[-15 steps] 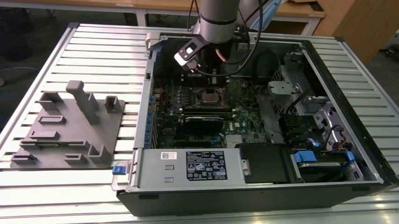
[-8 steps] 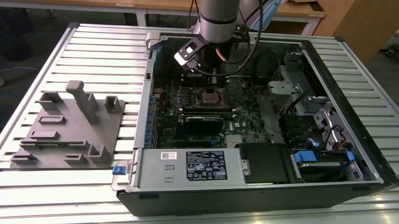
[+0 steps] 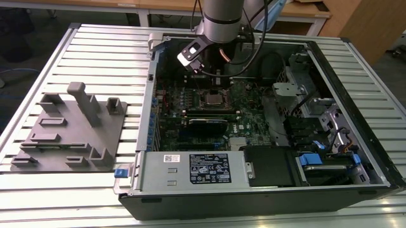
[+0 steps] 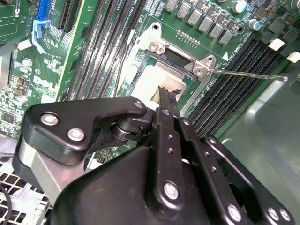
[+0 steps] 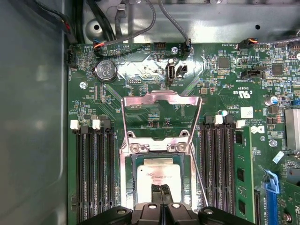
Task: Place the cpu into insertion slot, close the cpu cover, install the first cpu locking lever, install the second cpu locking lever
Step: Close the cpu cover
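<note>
The cpu (image 5: 158, 174) lies flat in the insertion slot (image 5: 127, 183) on the green board, silver top up. It also shows in the second wrist view as the cpu (image 4: 157, 75) and in the exterior view as the cpu (image 3: 214, 99). The cpu cover (image 5: 161, 97) stands raised, swung back from the slot. A thin locking lever (image 5: 198, 183) stands free beside the slot and reaches out as a lever (image 4: 248, 75) over the memory slots. My gripper (image 5: 161, 189) is shut, its tips together right over the cpu's near edge, holding nothing; it also shows as my gripper (image 4: 168, 93) and my gripper (image 3: 198, 70).
Long black memory slots (image 5: 96, 173) flank the socket on both sides. The open computer case (image 3: 330, 61) walls in the board, with cables (image 5: 140, 28) at the far wall. A grey fixture block (image 3: 70, 128) sits on the slatted table at the exterior view's left.
</note>
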You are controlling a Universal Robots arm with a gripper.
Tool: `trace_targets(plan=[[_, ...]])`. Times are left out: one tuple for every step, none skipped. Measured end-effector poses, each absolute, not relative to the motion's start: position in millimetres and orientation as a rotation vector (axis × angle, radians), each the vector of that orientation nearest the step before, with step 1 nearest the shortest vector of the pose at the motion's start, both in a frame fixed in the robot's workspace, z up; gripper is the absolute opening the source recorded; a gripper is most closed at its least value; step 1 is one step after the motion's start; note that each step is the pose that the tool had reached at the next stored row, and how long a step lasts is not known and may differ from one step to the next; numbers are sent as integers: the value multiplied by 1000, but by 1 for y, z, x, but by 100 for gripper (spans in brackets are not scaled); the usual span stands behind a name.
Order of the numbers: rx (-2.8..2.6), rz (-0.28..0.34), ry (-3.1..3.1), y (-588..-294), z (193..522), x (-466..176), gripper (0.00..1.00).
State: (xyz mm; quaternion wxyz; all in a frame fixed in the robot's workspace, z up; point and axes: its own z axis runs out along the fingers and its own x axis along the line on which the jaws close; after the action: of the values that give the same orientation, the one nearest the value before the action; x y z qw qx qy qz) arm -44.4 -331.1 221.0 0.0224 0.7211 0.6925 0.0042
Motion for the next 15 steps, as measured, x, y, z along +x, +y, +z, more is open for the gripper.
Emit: trace_targets(plan=[[2234, 13, 2145, -331, 221, -44, 10], [2234, 13, 2145, -331, 221, -44, 10], [2234, 12, 2145, -331, 222, -44, 10], [2234, 12, 2146, -331, 222, -44, 10], [2234, 12, 2146, -331, 222, -44, 10], [2234, 12, 2146, -331, 223, -44, 10], [2234, 11, 2146, -331, 223, -44, 10], [2235, 11, 2146, -331, 223, -44, 10], [2235, 10, 2146, -331, 224, -44, 10], [2235, 10, 2146, -331, 224, -44, 10], [2235, 10, 2147, -331, 224, -44, 10], [2235, 9, 2147, -331, 224, -44, 10], [2236, 9, 2147, -331, 225, -44, 10], [2236, 8, 2147, -331, 225, -44, 10], [2236, 8, 2148, -331, 225, -44, 10]])
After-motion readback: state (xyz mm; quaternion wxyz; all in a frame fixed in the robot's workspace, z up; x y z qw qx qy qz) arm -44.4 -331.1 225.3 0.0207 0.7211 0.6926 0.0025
